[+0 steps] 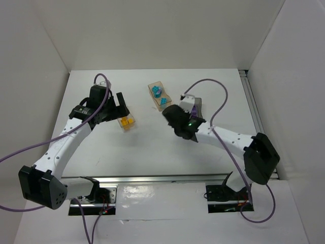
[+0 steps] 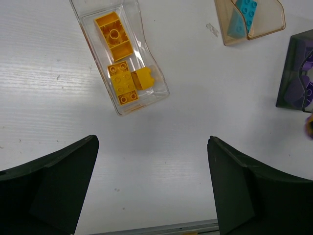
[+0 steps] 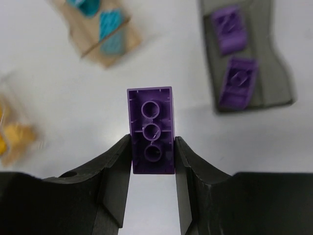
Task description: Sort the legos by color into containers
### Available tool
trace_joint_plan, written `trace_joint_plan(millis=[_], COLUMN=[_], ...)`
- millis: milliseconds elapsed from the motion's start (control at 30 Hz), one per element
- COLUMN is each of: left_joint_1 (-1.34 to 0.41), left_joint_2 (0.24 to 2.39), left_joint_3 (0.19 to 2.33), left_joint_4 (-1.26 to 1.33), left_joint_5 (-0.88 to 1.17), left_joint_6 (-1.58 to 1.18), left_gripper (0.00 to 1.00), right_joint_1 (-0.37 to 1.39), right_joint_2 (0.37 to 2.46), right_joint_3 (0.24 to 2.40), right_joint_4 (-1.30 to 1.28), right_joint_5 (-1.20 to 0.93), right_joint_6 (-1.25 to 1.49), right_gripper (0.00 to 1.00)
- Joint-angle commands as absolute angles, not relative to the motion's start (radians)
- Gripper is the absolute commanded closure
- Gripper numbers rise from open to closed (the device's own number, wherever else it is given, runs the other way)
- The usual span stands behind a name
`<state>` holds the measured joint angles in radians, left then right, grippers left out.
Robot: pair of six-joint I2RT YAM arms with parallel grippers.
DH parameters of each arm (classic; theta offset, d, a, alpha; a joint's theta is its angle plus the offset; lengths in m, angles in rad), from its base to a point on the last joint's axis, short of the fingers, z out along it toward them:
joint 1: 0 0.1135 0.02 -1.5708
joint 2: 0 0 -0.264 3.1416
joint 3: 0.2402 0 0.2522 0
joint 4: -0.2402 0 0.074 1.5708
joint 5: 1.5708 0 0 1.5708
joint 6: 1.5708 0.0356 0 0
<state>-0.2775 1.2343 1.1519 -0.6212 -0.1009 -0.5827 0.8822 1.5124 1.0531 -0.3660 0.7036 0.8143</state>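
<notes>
Right gripper pinching a purple brick by its long sides, long axis pointing forward along the fingers; the dark grey bin, holding two purple bricks, lies ahead and to the right, roughly parallel.

You see a white table filling the middle of the top view, with white walls around it. An aluminium rail runs along its lower edge.

The held brick was purple, the clear bin had yellow bricks, the peach bin teal bricks, and the grey bin purple bricks.
</notes>
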Motion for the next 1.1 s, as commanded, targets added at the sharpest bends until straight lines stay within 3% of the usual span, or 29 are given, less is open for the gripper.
trace_joint_plan(millis=[0,167,367,433,467,633,800,1067], left_joint_1=[-0.281,-0.281,-0.281,-0.281,-0.281,-0.281,-0.281,-0.281], left_joint_2=[1.200,1.200,1.200,1.200,1.190,1.200,1.221,1.201], left_joint_3=[1.157,1.157,1.157,1.157,1.166,1.178,1.200,1.230], left_joint_4=[-0.611,-0.611,-0.630,-0.630,-0.630,-0.630,-0.630,-0.640], left_joint_5=[-0.114,-0.114,-0.123,-0.141,-0.141,-0.129,-0.129,-0.139], left_joint_6=[-0.586,-0.586,-0.575,-0.566,-0.566,-0.566,-0.566,-0.557], left_gripper=[0.00,0.00,0.00,0.00,0.00,0.00,0.00,0.00], right_joint_1=[0.735,0.540,0.422,0.374,0.359,0.359,0.347,0.293], right_joint_2=[1.465,1.550,1.640,1.684,1.707,1.726,1.542,1.350], right_joint_3=[1.063,1.123,1.166,1.190,1.250,1.341,1.272,1.122], right_joint_4=[-0.266,-0.239,-0.166,-0.149,-0.176,-0.299,-0.396,-0.451], right_joint_5=[0.729,0.624,0.529,0.482,0.435,0.494,0.639,0.595], right_joint_6=[0.680,0.606,0.606,0.606,0.606,0.583,0.641,0.638], right_gripper=[0.65,0.65,0.57,0.46,0.26,0.01,0.01,0.01])
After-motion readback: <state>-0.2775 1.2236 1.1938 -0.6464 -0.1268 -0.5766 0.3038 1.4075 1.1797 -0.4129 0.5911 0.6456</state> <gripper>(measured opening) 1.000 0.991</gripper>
